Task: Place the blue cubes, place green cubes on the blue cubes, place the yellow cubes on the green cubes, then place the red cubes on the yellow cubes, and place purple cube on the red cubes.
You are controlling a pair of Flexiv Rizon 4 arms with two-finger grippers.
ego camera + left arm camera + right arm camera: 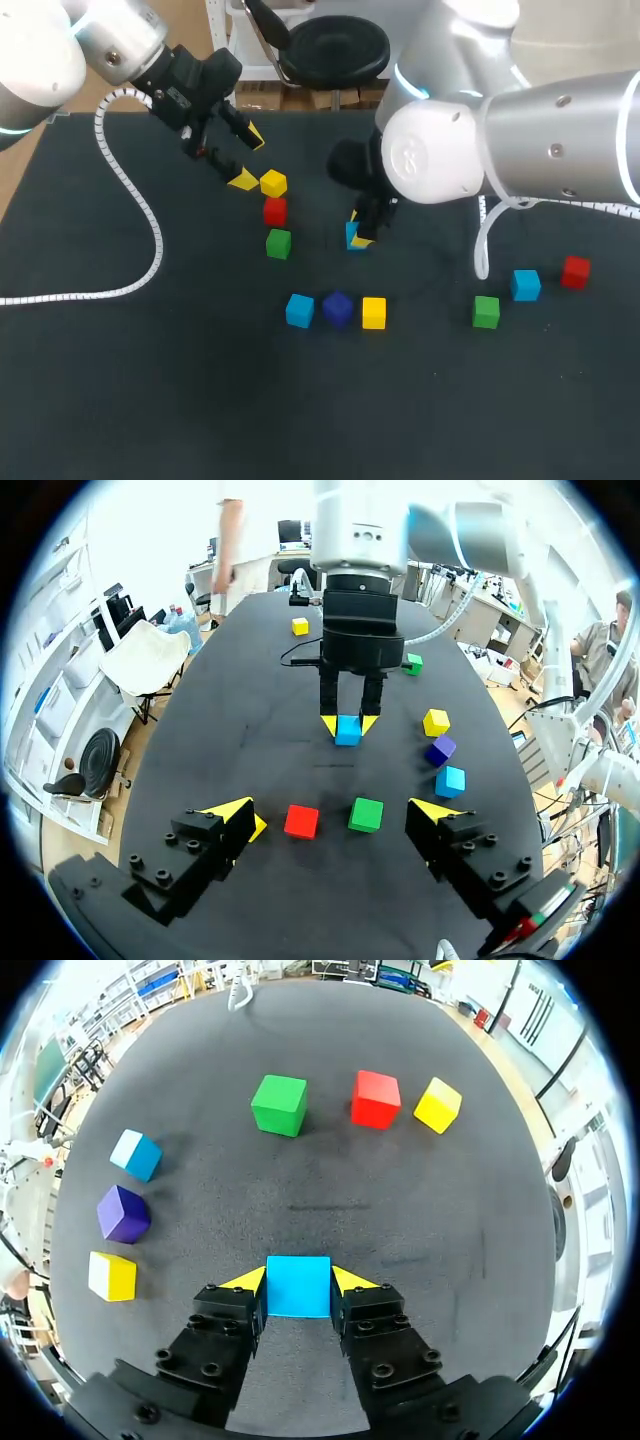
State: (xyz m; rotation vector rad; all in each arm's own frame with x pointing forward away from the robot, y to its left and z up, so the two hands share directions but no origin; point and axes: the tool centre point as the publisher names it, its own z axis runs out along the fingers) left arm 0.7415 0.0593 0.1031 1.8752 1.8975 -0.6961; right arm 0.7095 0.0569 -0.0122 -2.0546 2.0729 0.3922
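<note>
Nearest the robot on the dark surface [120,400], a blue cube [299,310], the purple cube [338,308] and a yellow cube [374,312] sit in a close row. Off to their right lie a green cube [486,311], a second blue cube [526,285] and a red cube [575,271]. Farther out, at mid-surface, the right jaws are closed on the held blue cube [298,1286]. The head view hides most of it under the right arm [520,140], the right wrist view shows both yellow tips pressed to its sides, and the left wrist view shows it low at the surface. Beyond and to the left, a second green cube [278,243], second red cube [275,211] and second yellow cube [273,183] stand in line. The left jaws hang spread wide and empty just by that yellow one. Only the left wrist view shows a third yellow cube [300,626], far past the right arm
</note>
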